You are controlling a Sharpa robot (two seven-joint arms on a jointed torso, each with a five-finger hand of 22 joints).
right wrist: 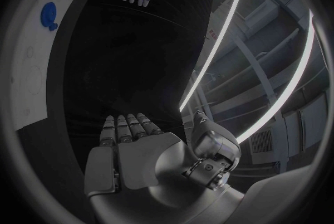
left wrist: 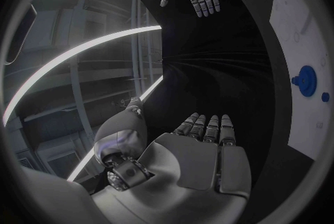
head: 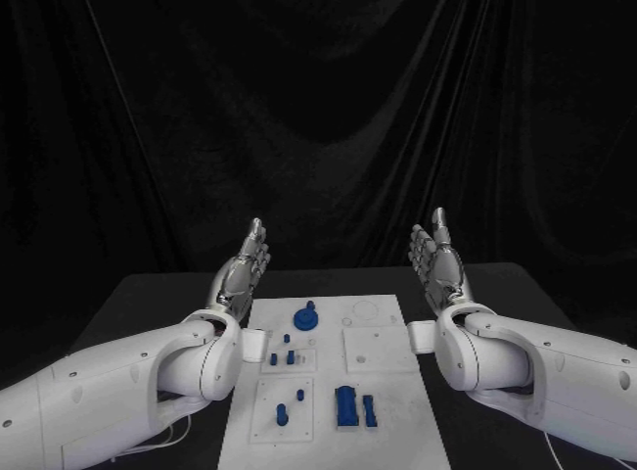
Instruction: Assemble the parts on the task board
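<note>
A: Where is the task board (head: pixel 382 387) right now?

B: It lies flat on the black table (head: pixel 149 294), in the middle, running away from the robot between its 2 arms. The head view shows blue parts on it: a round part with a knob (head: pixel 305 317) toward the far end, small pegs (head: pixel 282 356) in a raised square below it, 2 more pegs (head: pixel 290 404) in the near left square, and a taller block (head: pixel 346 406) with a slimmer piece (head: pixel 369 410) just beside it, near the middle of the board.

A: And the left hand (head: pixel 242 270)?

B: It is raised above the table at the board's left edge, fingers straight and pointing away from the robot, lying close together. It holds nothing and touches no part. In its own wrist view the left hand (left wrist: pixel 198 149) shows a flat palm with extended fingers.

A: The right hand (head: pixel 439 258)?

B: It mirrors the other one. It stands at the board's right edge, fingers extended and empty, palm turned inward toward the other hand. The right wrist view shows the right hand (right wrist: pixel 128 149) flat too, with the round blue part (right wrist: pixel 49 14) off to the side on the white board (right wrist: pixel 28 68).

A: Do the hands touch the board?

B: No, both are lifted clear of it.
</note>
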